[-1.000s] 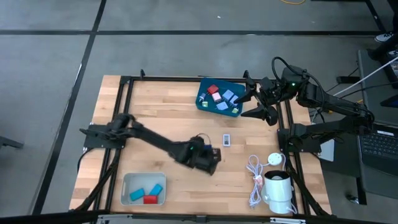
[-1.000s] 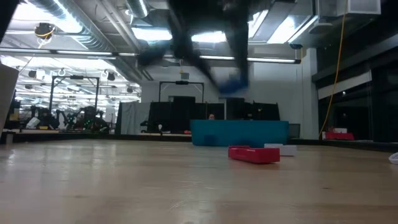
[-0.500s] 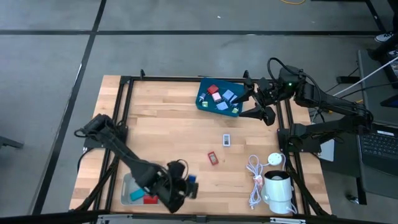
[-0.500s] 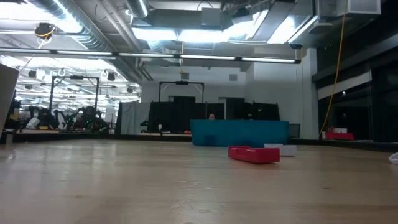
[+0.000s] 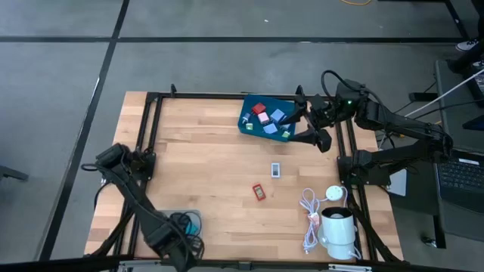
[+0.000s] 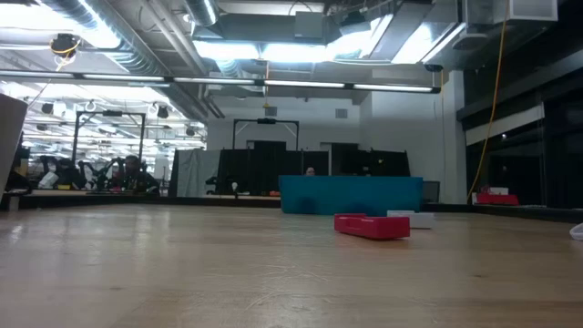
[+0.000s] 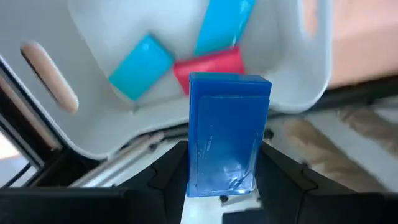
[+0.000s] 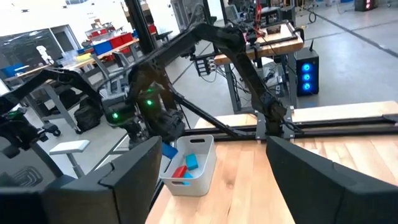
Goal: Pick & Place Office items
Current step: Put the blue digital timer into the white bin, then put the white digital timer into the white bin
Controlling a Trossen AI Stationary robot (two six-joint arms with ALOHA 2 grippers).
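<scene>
My left gripper (image 5: 178, 243) hangs over the white bin (image 5: 168, 215) at the table's near left corner, shut on a blue rectangular piece (image 7: 228, 134). The bin (image 7: 99, 37) holds two light blue pieces (image 7: 140, 65) and a red one (image 7: 211, 62). A red piece (image 5: 259, 192) and a white one (image 5: 276, 170) lie flat on the table's middle. Several more pieces lie in the teal tray (image 5: 246, 121) at the far edge. My right gripper (image 5: 314, 130) waits open just right of that tray. My left gripper pinches the blue piece between its two fingers (image 7: 171, 171), by the long side edges at the end nearest the wrist (image 7: 221, 180). The fingers point down from above. The piece sticks out past the fingertips, lifted clear above the bin's inside.
A coiled white cable (image 5: 308, 215) and a white cylindrical device (image 5: 339, 230) sit at the table's near right corner. Black frame rails (image 5: 151, 136) run along the table's sides. In the low view the red piece (image 6: 371, 225) lies before the teal tray (image 6: 351, 194).
My left arm has swung from the table's middle toward the near left corner, carrying the blue piece, and now hangs over the white bin. The red piece it had covered in the high view shows again. My right gripper has kept to its place by the tray.
</scene>
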